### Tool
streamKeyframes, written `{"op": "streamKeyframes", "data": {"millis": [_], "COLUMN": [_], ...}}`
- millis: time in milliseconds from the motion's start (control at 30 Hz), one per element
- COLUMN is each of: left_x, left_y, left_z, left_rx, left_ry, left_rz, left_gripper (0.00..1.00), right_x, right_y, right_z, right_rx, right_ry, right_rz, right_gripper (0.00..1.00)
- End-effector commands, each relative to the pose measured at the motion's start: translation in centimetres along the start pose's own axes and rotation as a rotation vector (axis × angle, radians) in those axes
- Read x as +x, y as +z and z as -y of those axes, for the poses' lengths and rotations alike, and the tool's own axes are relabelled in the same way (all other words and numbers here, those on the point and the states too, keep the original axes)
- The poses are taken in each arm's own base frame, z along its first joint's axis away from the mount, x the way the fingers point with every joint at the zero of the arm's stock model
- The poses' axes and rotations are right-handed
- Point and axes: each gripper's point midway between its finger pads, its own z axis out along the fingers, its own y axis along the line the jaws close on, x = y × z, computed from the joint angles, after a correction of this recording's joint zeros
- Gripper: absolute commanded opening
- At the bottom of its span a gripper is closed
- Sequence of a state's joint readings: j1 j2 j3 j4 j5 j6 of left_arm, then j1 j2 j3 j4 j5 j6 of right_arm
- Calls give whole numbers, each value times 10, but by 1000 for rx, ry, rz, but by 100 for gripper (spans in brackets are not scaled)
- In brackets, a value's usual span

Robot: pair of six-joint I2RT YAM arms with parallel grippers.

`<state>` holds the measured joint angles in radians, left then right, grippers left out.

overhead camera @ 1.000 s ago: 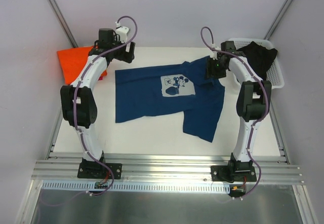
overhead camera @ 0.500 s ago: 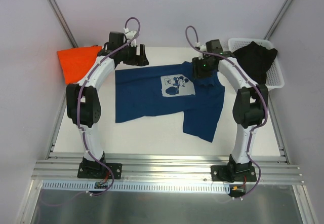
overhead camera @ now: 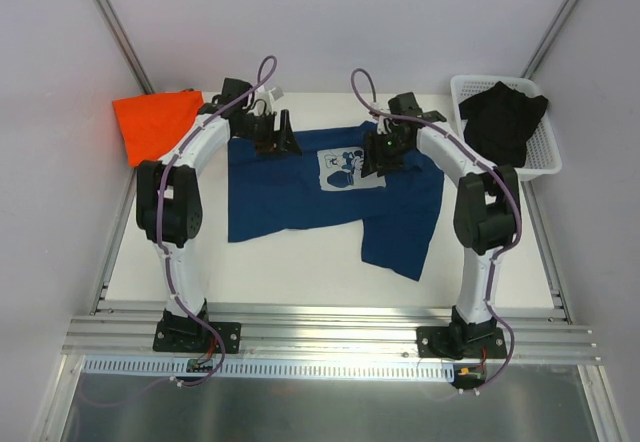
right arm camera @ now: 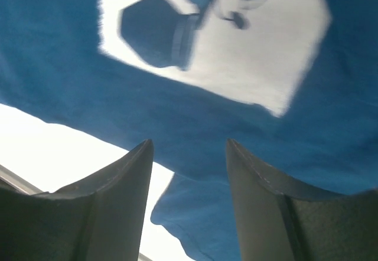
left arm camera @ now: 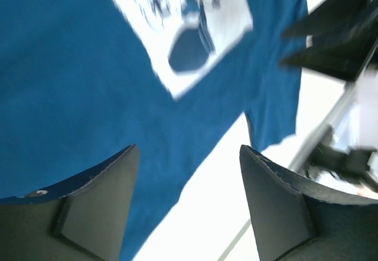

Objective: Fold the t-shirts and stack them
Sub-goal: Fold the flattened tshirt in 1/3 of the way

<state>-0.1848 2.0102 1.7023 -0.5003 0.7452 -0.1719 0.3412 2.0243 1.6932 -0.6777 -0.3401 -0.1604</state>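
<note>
The navy blue t-shirt [overhead camera: 300, 197] lies spread on the white table, print [overhead camera: 348, 169] up, its right part folded down toward the front. The orange t-shirt [overhead camera: 155, 122] lies folded at the far left corner. My left gripper [overhead camera: 284, 143] hovers over the blue shirt's far left edge, open and empty. My right gripper [overhead camera: 374, 158] hangs just right of the print, also open. In the left wrist view the fingers [left arm camera: 94, 208] frame the blue shirt [left arm camera: 77, 84] and bare table. The right wrist view looks between open fingers [right arm camera: 115, 205] at the print [right arm camera: 236, 48].
A white basket [overhead camera: 552, 152] holding a black garment [overhead camera: 505, 117] stands at the far right. Grey walls close in the table [overhead camera: 290, 272] on three sides, and an aluminium rail [overhead camera: 320, 337] with both arm bases runs along the near edge.
Both arms have swung inward from the far corners to above the blue shirt, on either side of its print. The shirt itself lies as before.
</note>
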Motion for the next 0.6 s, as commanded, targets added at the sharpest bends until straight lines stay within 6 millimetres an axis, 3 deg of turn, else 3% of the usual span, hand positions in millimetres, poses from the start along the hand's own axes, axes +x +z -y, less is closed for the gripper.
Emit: {"op": "streamKeyframes", "data": {"millis": [0,100,167,200,233,300,400,567], "left_x": [30,33,35,40,38,39,43,35], "left_y": [-14,-14,-10,-8,-7,-5,-3,-4], "left_z": [12,12,8,1,0,-8,-17,-32], "left_rx": [62,72,89,85,86,75,72,90], "left_ry": [-93,-114,-127,-158,-155,-163,-194,-247], "left_rz": [-95,-117,-140,-166,-166,-172,-193,-198], "left_gripper": [68,62,60,60,60,60,61,61], "right_x": [-14,-24,-44,-47,-64,-71,-70,-52], "right_y": [-24,-28,-38,-31,-39,-35,-23,1], "right_z": [17,56,78,88,94,102,114,119], "right_rx": [-4,36,61,63,63,65,57,23], "right_ry": [89,177,219,241,242,258,302,359], "right_rz": [68,98,156,148,190,199,185,124], "right_gripper": [56,56,56,56,56,57,57,57]}}
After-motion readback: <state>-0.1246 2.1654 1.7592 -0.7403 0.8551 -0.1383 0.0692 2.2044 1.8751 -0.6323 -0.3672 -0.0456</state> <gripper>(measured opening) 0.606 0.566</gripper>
